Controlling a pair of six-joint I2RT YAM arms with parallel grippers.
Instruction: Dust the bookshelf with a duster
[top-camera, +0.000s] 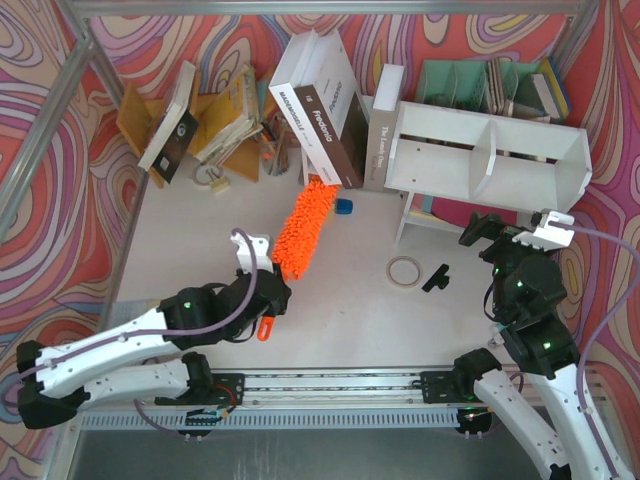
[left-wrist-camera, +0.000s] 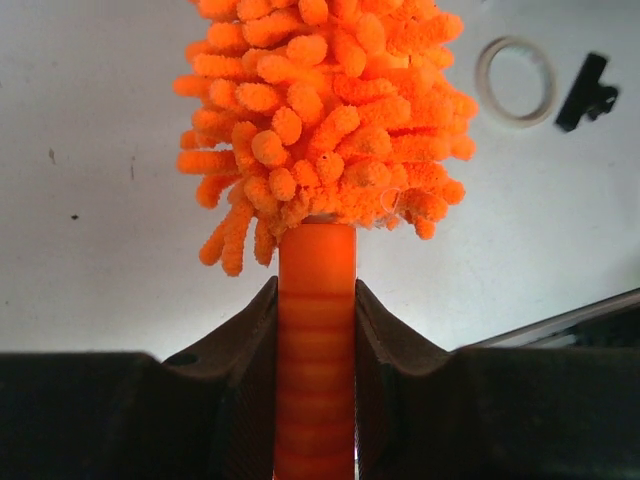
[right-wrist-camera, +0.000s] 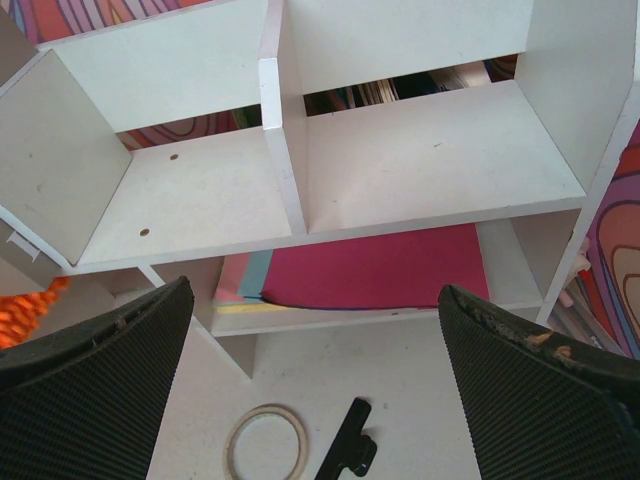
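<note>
**Duster ahead of left gripper, bookshelf ahead of right**

The long orange fluffy microfibre duster (top-camera: 303, 228) runs forward from the left gripper (top-camera: 270, 292), its handle between the fingers. A pale tape ring (top-camera: 404, 268) and a black plastic clip (top-camera: 436, 277) lie side by side below the right gripper (top-camera: 492, 240). The large white board bookshelf (top-camera: 490, 160) stands directly ahead of it.

Shaggy orange duster (top-camera: 300, 226) slants diagonally; white two-compartment bookshelf (top-camera: 440, 150) stands well right.
</note>
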